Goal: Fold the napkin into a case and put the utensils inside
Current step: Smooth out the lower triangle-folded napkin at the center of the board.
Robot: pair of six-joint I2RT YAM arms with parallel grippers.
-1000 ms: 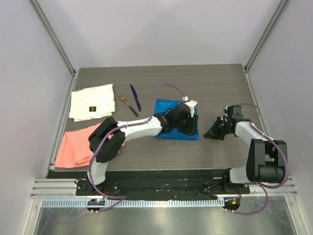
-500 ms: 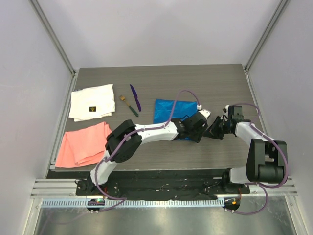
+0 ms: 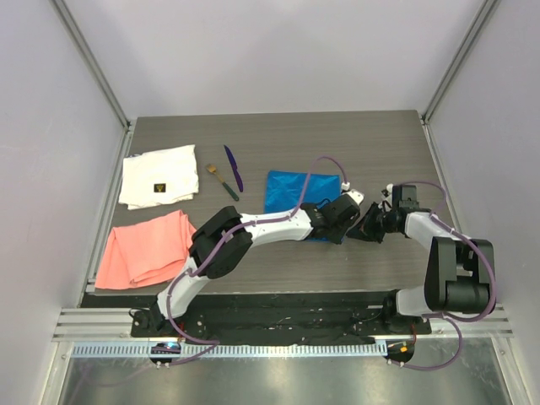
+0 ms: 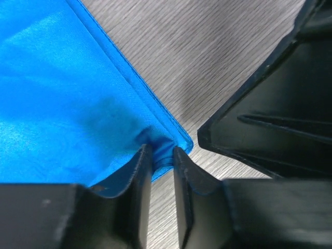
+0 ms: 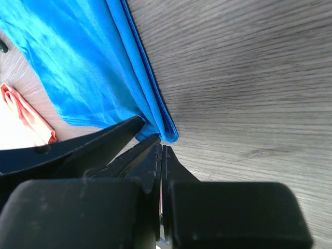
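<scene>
The bright blue napkin (image 3: 295,187) lies flat at mid-table, as a spread cloth rather than a case. My left gripper (image 3: 342,229) is at its near right corner. In the left wrist view the left gripper (image 4: 162,151) has its fingertips pinching that corner, and the napkin (image 4: 62,93) puckers between them. My right gripper (image 3: 361,229) is shut with nothing in it, its tip just beside the same corner of the napkin (image 5: 88,62). The utensils lie left of the napkin: a purple piece (image 3: 234,168) and a green-handled, tan-ended piece (image 3: 222,181).
A white cloth with a dark label (image 3: 158,175) lies at the left, with a salmon-pink cloth (image 3: 145,246) in front of it. The two grippers sit almost touching each other. Frame posts stand at the table's back corners.
My left gripper moved down at the napkin's near right corner, and its jaws narrowed onto the cloth. The right gripper barely shifted.
</scene>
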